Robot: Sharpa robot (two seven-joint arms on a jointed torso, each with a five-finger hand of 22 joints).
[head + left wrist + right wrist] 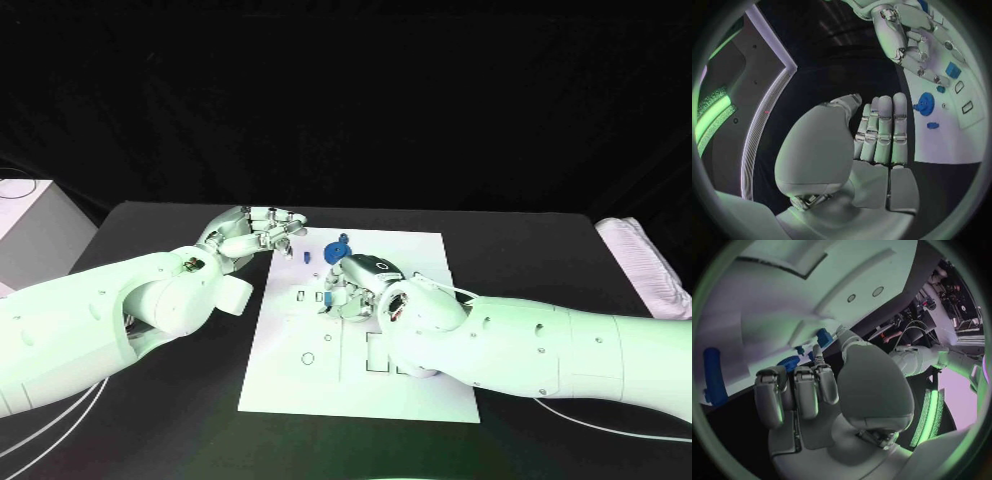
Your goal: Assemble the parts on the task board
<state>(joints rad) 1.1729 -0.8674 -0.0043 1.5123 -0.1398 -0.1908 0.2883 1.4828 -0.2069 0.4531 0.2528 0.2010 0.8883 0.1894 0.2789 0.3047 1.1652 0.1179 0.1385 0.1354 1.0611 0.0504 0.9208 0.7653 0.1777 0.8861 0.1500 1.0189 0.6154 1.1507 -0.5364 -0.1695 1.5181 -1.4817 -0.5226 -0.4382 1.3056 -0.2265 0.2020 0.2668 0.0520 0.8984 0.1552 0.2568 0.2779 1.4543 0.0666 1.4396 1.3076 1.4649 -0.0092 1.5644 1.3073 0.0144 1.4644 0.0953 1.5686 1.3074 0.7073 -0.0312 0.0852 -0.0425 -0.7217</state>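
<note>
Nearest, the white task board (361,385) on the black table (548,240), bare at its near end with empty slots. Further in, the right hand (358,285) over the board's middle, fingers curled downward, possibly pinching a small blue part (329,298), though too hidden to tell for sure. Just beyond it, a round blue part (338,247) and a small upright blue piece (312,256) on the board's far end. Farthest, the left hand (260,232) at the board's far left corner, fingers pressed together and gently bent, holding nothing. Round part between both hands, marginally closer to the left.
</note>
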